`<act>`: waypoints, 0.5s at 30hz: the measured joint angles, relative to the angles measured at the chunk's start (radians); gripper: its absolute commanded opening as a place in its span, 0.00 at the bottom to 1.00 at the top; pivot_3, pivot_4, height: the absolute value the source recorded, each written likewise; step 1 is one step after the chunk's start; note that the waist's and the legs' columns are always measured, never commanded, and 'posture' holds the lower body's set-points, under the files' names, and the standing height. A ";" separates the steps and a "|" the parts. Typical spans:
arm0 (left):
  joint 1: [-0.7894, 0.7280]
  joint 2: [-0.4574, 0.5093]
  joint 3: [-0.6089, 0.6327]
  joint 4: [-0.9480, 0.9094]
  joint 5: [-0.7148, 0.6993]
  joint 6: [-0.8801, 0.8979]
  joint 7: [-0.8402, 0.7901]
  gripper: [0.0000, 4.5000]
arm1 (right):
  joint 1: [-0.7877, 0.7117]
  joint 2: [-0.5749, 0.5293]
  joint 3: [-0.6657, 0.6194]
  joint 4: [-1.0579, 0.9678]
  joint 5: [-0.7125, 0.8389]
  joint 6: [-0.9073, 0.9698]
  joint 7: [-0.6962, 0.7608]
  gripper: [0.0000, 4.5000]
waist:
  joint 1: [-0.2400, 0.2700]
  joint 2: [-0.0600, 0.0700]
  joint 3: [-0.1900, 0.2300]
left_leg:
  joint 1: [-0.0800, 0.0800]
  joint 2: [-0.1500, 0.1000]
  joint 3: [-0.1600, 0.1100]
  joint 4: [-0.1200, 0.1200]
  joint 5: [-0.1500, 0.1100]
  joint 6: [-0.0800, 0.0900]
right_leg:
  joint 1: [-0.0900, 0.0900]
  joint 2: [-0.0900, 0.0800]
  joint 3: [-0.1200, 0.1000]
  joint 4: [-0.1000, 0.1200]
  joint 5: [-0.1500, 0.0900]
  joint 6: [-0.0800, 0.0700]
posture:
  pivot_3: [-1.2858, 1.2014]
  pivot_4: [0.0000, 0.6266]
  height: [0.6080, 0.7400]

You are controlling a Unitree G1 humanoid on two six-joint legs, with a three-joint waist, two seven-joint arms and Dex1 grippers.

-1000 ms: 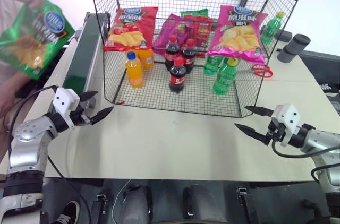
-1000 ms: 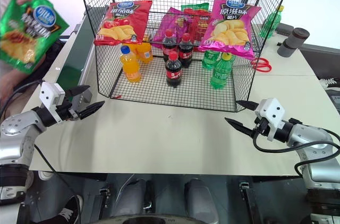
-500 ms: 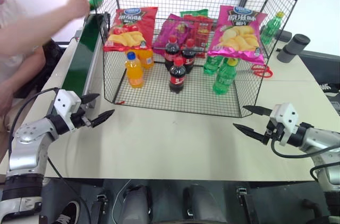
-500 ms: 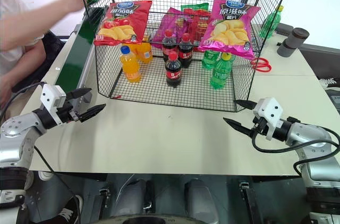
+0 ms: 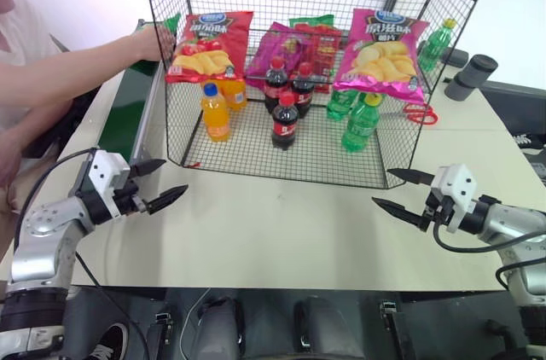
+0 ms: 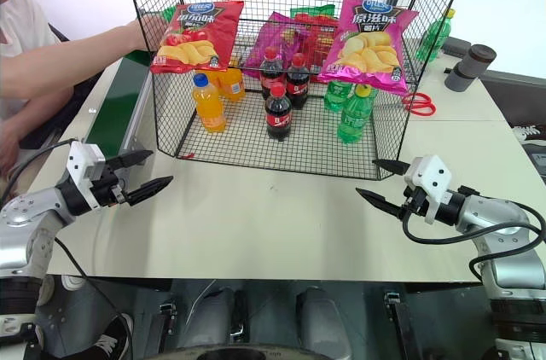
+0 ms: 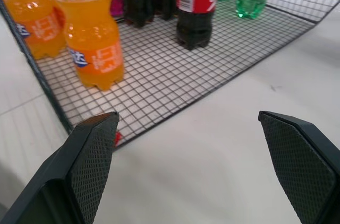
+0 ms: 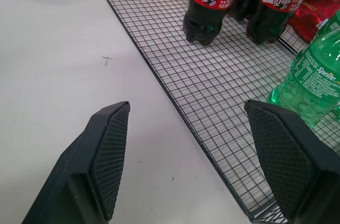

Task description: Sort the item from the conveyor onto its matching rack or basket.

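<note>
A person's hand (image 5: 152, 41) rests at the far end of the conveyor (image 5: 136, 100), a dark green belt along the table's left side. Only a green sliver of the item (image 5: 173, 22) shows past that hand, beside the corner of the rack (image 5: 281, 171). The rack is a large black wire cage at the middle of the table. My left gripper (image 5: 175, 177) is open and empty over the table's near left, close to the conveyor's near end. My right gripper (image 5: 380, 187) is open and empty at the near right, in front of the rack's corner.
Inside the rack stand orange soda (image 5: 215, 113), cola (image 5: 285, 121) and green bottles (image 5: 361, 124), with red (image 5: 209, 44) and pink chip bags (image 5: 384, 53) hanging above. Red scissors (image 5: 420, 114) and a grey cylinder (image 5: 473, 75) lie at the far right. The person's arm (image 5: 68, 74) reaches over the conveyor.
The person carried the green bag from the far left to the conveyor's far end beside the rack. My left gripper sank slightly toward the near edge. The right gripper kept still.
</note>
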 measured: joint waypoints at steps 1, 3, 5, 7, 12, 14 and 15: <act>0.001 0.000 0.000 0.000 -0.001 -0.001 -0.001 1.00 | 0.000 0.000 0.001 0.000 0.000 0.002 0.000 0.80 | 0.000 0.000 0.000 | 0.000 0.000 0.000 0.000 0.000 0.000 | 0.000 0.000 0.000 0.000 0.000 0.000 | 0.52 0.24 1.00; 0.001 -0.002 0.004 -0.001 -0.009 -0.001 -0.001 1.00 | -0.007 0.000 0.011 0.000 0.000 0.011 0.002 0.80 | 0.000 0.000 0.000 | 0.000 0.000 0.000 0.000 0.000 0.000 | 0.000 0.000 0.000 0.000 0.000 0.000 | 0.52 0.24 1.00; 0.002 -0.005 0.008 -0.008 -0.018 -0.002 0.002 1.00 | -0.024 0.000 0.018 0.000 0.000 0.019 0.002 0.80 | -0.001 0.000 0.000 | 0.000 0.000 0.000 0.000 0.000 0.000 | 0.000 0.000 0.000 0.000 0.000 0.000 | 0.52 0.24 1.00; 0.003 -0.009 0.008 -0.012 -0.019 -0.006 0.006 1.00 | -0.043 0.000 0.019 0.000 0.001 0.021 0.002 0.80 | -0.001 0.000 0.000 | 0.000 0.000 0.000 0.000 0.000 0.000 | 0.000 0.000 0.000 0.000 0.000 0.000 | 0.52 0.24 1.00; 0.007 -0.012 0.009 -0.013 -0.018 -0.008 0.022 1.00 | -0.050 0.002 0.023 0.000 0.001 0.027 0.002 0.80 | 0.001 0.000 0.000 | 0.000 0.000 0.000 0.000 0.000 0.000 | 0.000 0.000 0.000 0.000 0.000 0.000 | 0.52 0.24 1.00; 0.004 -0.011 0.009 -0.013 -0.014 -0.019 0.023 1.00 | -0.048 0.003 0.026 0.000 0.001 0.027 0.001 0.80 | 0.001 0.000 0.000 | 0.000 0.000 0.000 0.000 0.000 0.000 | 0.000 0.000 0.000 0.000 0.000 0.000 | 0.52 0.24 1.00; 0.002 -0.010 0.009 -0.013 -0.012 -0.022 0.023 1.00 | -0.048 0.005 0.029 0.000 0.001 0.027 0.001 0.80 | 0.001 0.000 0.000 | 0.000 0.000 0.000 0.000 0.000 0.000 | 0.000 0.000 0.000 0.000 0.000 0.000 | 0.52 0.24 1.00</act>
